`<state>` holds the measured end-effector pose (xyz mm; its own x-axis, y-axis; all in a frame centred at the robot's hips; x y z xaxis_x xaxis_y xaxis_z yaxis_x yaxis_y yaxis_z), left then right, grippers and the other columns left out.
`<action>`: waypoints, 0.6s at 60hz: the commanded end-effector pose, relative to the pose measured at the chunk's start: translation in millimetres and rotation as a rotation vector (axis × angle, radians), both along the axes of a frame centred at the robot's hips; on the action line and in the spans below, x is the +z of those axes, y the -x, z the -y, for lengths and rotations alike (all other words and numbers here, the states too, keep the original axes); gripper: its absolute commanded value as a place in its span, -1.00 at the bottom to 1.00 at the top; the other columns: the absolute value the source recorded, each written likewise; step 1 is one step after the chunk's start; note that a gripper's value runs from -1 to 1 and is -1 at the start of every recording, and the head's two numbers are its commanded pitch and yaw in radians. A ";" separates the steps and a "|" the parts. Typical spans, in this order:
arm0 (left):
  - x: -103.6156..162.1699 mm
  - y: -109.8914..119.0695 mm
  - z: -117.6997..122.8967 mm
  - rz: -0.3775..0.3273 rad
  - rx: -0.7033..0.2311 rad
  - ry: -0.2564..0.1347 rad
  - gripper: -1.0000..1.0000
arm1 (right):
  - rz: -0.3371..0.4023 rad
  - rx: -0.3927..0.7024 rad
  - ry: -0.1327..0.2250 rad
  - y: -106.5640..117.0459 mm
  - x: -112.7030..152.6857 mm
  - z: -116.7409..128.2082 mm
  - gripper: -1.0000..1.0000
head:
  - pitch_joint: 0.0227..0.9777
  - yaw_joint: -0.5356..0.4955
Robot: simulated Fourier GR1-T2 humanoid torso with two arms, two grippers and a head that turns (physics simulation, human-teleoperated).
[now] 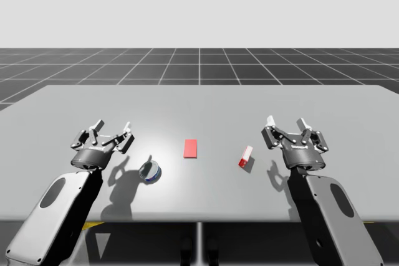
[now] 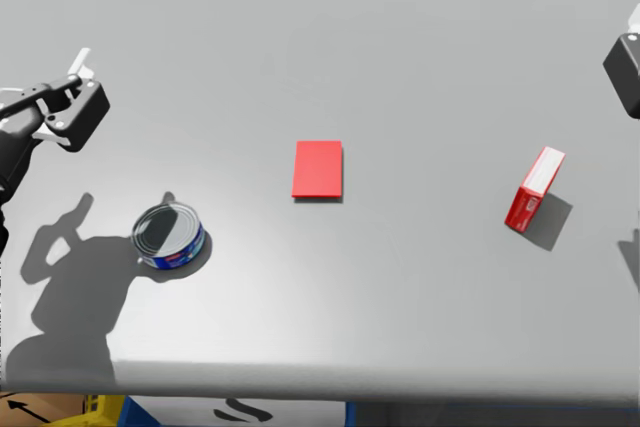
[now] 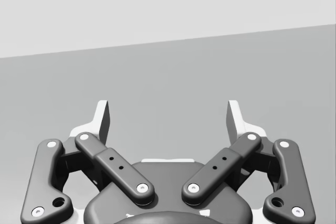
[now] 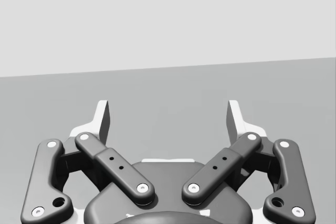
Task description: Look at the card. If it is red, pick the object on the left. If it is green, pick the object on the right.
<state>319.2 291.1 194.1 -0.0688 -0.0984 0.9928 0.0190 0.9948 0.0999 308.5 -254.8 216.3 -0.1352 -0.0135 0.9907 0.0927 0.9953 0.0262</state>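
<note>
The flat red card (image 1: 190, 148) lay mid-way along the grey counter (image 1: 199, 104). The short blue-labelled metal can (image 1: 150, 172) stood to its left, nearer than and right of my left hand (image 1: 112, 128), untouched. The small red box (image 1: 245, 156) lay left of my right hand (image 1: 286, 123). Both hands' fingers were spread apart.

High cam looks down over the whole table (image 1: 199, 107) from the robot's side. Head cam's closer and steeper, sharing the red card (image 2: 318, 168) area. Wrist cams skim low, facing forward.

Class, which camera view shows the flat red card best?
The head view: the flat red card lies near its centre, seen almost from above. The high view shows it foreshortened; both wrist views face grey table.
</note>
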 end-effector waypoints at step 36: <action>0.8 1.1 1.6 0.005 -0.001 0.002 -1.00 | -0.003 0.004 0.004 1.0 -0.3 -1.2 -1.00 | 0.81 0.37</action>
